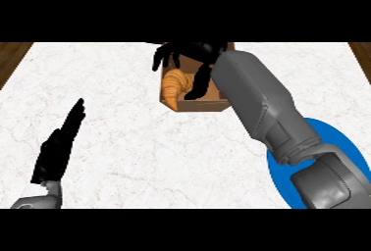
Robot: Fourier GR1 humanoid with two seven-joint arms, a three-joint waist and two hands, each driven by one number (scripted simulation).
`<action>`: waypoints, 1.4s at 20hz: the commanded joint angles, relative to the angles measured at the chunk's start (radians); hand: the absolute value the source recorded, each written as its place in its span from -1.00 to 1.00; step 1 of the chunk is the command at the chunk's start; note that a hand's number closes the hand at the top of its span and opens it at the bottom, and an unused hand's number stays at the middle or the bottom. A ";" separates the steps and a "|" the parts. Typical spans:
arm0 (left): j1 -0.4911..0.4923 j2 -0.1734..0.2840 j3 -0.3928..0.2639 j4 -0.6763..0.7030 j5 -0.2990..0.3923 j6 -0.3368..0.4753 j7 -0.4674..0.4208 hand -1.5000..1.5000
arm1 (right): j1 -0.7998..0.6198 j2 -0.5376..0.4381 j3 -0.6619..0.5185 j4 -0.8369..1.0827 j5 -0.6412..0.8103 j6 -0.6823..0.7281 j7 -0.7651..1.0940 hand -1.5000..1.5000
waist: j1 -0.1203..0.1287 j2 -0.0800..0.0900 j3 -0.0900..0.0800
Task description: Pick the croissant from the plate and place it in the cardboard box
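Counted on the counter [130,147]: one croissant [174,86], one cardboard box [206,104], one blue plate [340,142], two hands.

The right forearm [264,105] hides much of the blue plate [348,147] and, seemingly, the cardboard box's [206,104] right wall.
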 commanded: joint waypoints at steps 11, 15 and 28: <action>-0.009 -0.046 -0.032 0.010 -0.027 0.027 -0.009 0.00 | -0.013 -0.003 -0.282 0.037 -0.286 0.080 0.088 -1.00 | 0.009 0.007 0.000; -0.010 -0.035 -0.032 0.000 -0.028 0.016 -0.004 0.00 | -0.026 -0.108 -0.381 0.064 -0.383 0.196 0.131 -1.00 | 0.019 0.014 0.001; -0.043 -0.041 -0.051 -0.029 -0.030 0.006 0.013 0.00 | 0.040 -0.387 -0.512 0.074 -0.501 0.237 0.237 -1.00 | 0.073 0.046 0.004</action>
